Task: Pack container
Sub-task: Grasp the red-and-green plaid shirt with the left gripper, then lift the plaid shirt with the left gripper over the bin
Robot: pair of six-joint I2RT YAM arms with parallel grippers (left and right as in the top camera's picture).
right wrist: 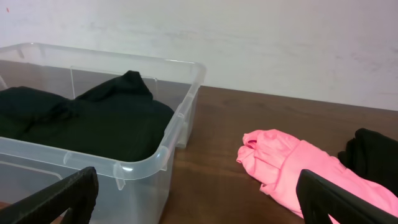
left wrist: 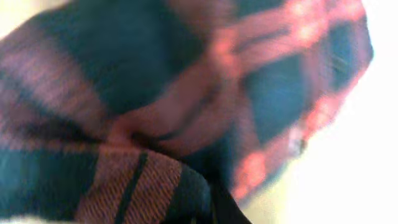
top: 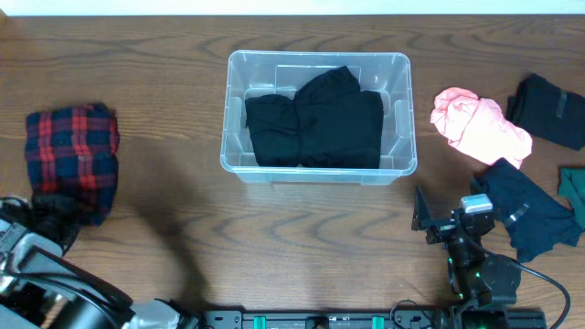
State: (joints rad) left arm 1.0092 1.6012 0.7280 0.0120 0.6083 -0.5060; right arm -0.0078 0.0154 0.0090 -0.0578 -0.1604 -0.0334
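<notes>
Sitting mid-bench, the container (top: 236, 119) is clear plastic with its long side toward me, and folded black garments (top: 315, 123) cover most of its floor. I can't make out any label, brand or writing on it or anywhere else in view. If there is a sticker on the bottom, the clothes hide it.

Well off to its left lies the plaid cloth (top: 71, 155), red and navy. My left tool (top: 53, 212) is at the cloth's near edge with its fingers fully closed. The wrist view is filled with blurred plaid pressed right up to the lens, so I judge it has a fold pinched.

To do this step well, I would lift until the whole bundle hangs free of the bench (top: 302, 238). Then I would carry it over the left rim high enough that trailing folds do not snag, and let go only once it rests on the black pile.

My right tool (right wrist: 196, 182) is spread wide and holding nothing, near the container's right corner. Beyond it wait a pink garment (top: 480, 123) and some dark pieces (top: 526, 206).
</notes>
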